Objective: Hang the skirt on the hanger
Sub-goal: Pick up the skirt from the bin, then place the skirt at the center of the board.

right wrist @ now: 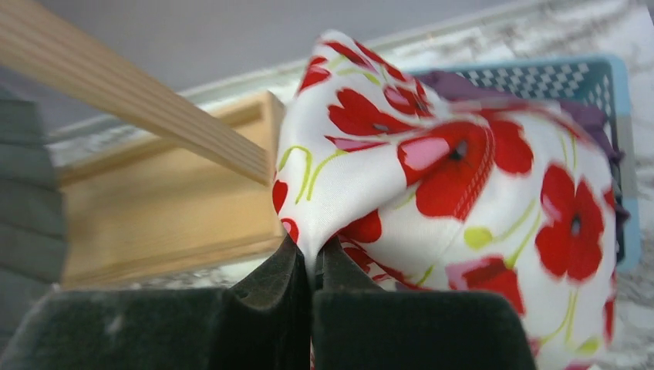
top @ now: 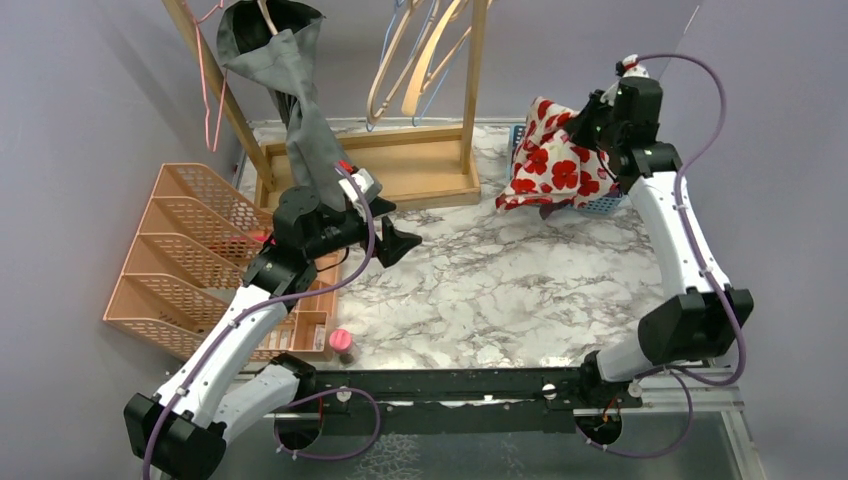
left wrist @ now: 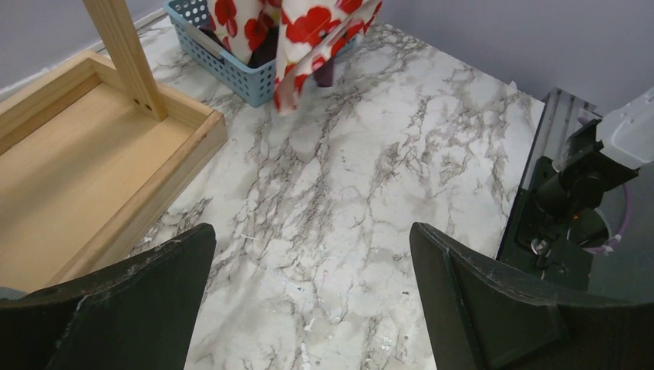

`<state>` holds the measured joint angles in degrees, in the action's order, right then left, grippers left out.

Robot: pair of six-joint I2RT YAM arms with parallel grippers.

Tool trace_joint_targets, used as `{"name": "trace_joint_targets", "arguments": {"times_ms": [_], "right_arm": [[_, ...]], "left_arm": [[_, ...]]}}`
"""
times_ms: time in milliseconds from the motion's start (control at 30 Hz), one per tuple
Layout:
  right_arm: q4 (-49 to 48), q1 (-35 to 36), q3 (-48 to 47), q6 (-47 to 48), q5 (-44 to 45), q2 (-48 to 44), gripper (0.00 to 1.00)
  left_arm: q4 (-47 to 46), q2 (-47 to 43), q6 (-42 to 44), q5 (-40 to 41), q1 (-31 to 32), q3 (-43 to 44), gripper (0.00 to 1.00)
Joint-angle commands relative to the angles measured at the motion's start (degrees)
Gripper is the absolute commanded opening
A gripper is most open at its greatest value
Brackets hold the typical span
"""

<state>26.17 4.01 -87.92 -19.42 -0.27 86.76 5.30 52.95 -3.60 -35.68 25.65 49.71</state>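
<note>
Skirt [top: 550, 160] partly in blue basket [left wrist: 227, 68]

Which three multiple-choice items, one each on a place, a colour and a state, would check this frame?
1. The blue basket sits: A) far right of the table B) near left corner C) inside the rack's base.
2. The skirt has flowers that are: A) blue B) red C) black.
3. The right fingers are: A) wide open B) shut on a hanger C) shut on the skirt.
Key: A, it lies at the far-right edge; B, red poppies on white; C, cloth is pinched between them.
</note>
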Motion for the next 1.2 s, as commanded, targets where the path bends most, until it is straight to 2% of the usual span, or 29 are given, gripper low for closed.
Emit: {"name": "trace_joint_targets", "arguments": {"times_ms": [0,367,500,600,633,667,700,767,833,967,1167], "right_arm": [[-4.09,0.12,-5.45,-0.46,-11.00,-5.56,0.01],[-3.83,0.12,-6.25,-2.09,-37.78,-16.78,0.01],[-3.85,0.12,1.33,-5.03,-49.72,-22.19,0.01],[-2.59,0.12,11.28,-5.94,-53.25,-26.06,0.01],[-1.37,0.12,15.20,-5.15,-52.19,-27.18,0.03],[0.60,0.12,18.83,-4.14,-48.98,-28.13,0.12],[2.51,0.12,22.35,-3.17,-45.14,-28.92,0.23],[6.21,0.12,28.44,-3.08,-35.29,-29.61,0.54],[9.22,0.12,32.18,-2.50,-26.19,-28.98,0.68],[9.95,0.12,34.52,-2.35,-15.45,-26.92,0.72],[7.94,0.25,36.13,-3.90,-9.88,-21.95,0.72]], "left_arm": [[-4.32,-1.36,-2.41,4.23,0.37,-1.29,0.99],[-5.03,-1.71,-5.86,10.66,0.37,-1.99,0.98],[-4.46,-1.48,-9.26,13.51,0.37,-2.86,0.96],[-2.81,-0.17,-12.00,14.07,0.37,-2.85,0.93],[-2.24,0.48,-12.72,13.82,0.37,-2.82,0.92],[-1.80,1.04,-13.65,13.25,0.37,-2.93,0.90],[-1.75,1.45,-14.71,12.65,0.37,-3.30,0.89],[-2.30,2.35,-16.73,11.29,0.37,-4.42,0.87],[-2.66,3.45,-18.33,10.92,0.37,-5.59,0.86],[-2.90,5.69,-20.64,11.53,0.52,-7.02,0.85],[-2.30,11.67,-25.49,12.64,3.44,-6.95,0.79]]}}
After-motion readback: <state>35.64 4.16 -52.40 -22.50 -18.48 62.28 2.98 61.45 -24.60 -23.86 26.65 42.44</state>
